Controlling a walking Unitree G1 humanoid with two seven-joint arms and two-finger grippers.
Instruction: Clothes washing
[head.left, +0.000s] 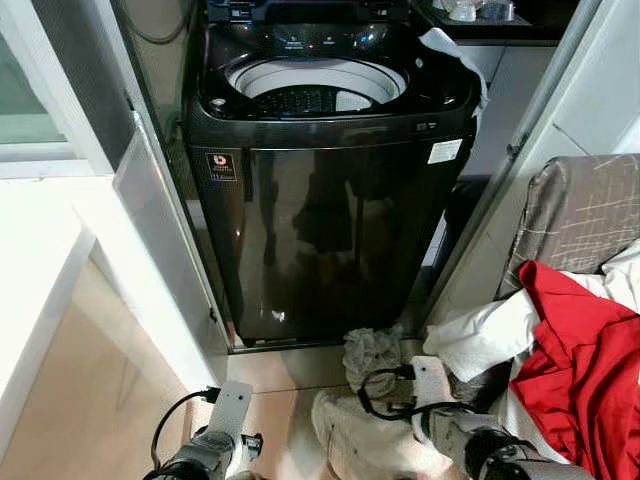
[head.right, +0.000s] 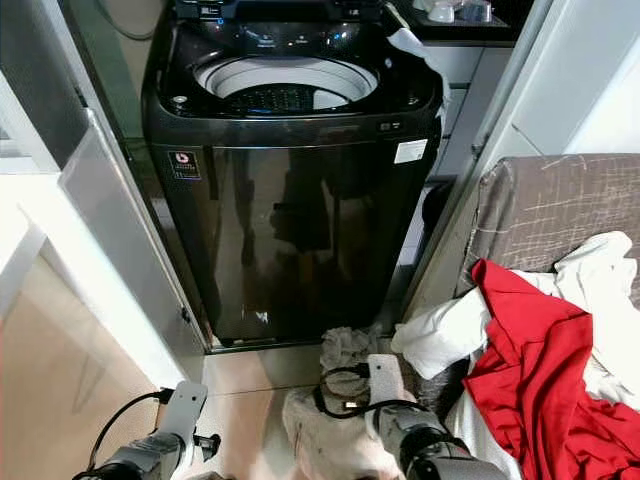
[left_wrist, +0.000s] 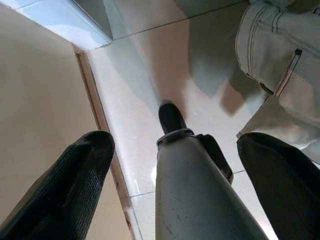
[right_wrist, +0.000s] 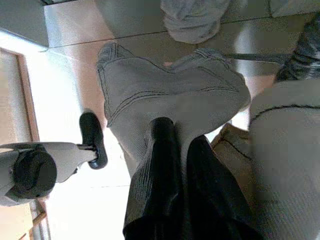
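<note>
Right gripper (right_wrist: 175, 150) had its two black fingers pressed together, tips down against the pale denim garment (right_wrist: 170, 95) on the floor; whether any cloth was pinched between them I couldn't tell. Left gripper (left_wrist: 175, 165) hung spread and empty over bare tile, at about 9 o'clock from the garment.

Garment lay crumpled on the floor (head.left: 270, 370) at the washer's foot, at 6 o'clock in the head view. Denim: soft and floppy, but thick, with stitched seams and a pocket edge. My read is light enough for one gripper, will drape and trail when lifted; best bite is a raised fold or seam ridge, not flat cloth.

A grey rag (head.left: 372, 350) sat bunched at 12 o'clock of it, against the washer base.

Washing machine (head.left: 330, 230): glossy black, top-loader, lid up, light drum rim showing.

At 3 o'clock, a chair (head.left: 585, 215) in grey-brown weave held a red garment (head.left: 580, 350) and white cloth (head.left: 485, 335), limp, hanging off the edge.
</note>
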